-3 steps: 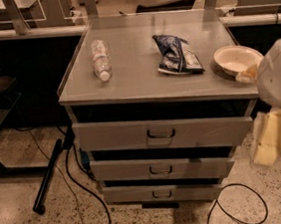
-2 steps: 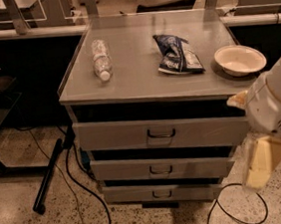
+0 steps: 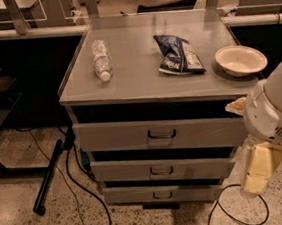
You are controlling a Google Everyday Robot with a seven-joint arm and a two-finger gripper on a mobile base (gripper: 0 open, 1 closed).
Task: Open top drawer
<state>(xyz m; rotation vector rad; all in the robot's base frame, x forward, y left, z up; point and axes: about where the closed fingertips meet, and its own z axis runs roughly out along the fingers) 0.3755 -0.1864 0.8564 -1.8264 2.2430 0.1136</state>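
The top drawer [image 3: 118,136] is the tallest of three grey metal drawer fronts under the grey cabinet top, with a small dark pull handle [image 3: 162,133] at its centre. Its front stands roughly flush with the cabinet, with a dark gap above it. My gripper [image 3: 254,185] is cream-coloured and hangs below the white rounded arm housing [image 3: 276,108] at the right. It is beside the cabinet's right front corner, at the height of the lower drawers, well to the right of the handle and not touching it.
On the cabinet top [image 3: 137,79] lie a clear plastic bottle [image 3: 101,59], a dark blue chip bag [image 3: 177,54] and a white bowl [image 3: 240,60]. Two shorter drawers [image 3: 159,170] sit below. Black cables [image 3: 84,191] and a dark bar [image 3: 47,179] lie on the speckled floor at left.
My arm and gripper have moved down and a little left, from beside the bowl's level to beside the lower drawers. The drawers and the objects on top have not moved.
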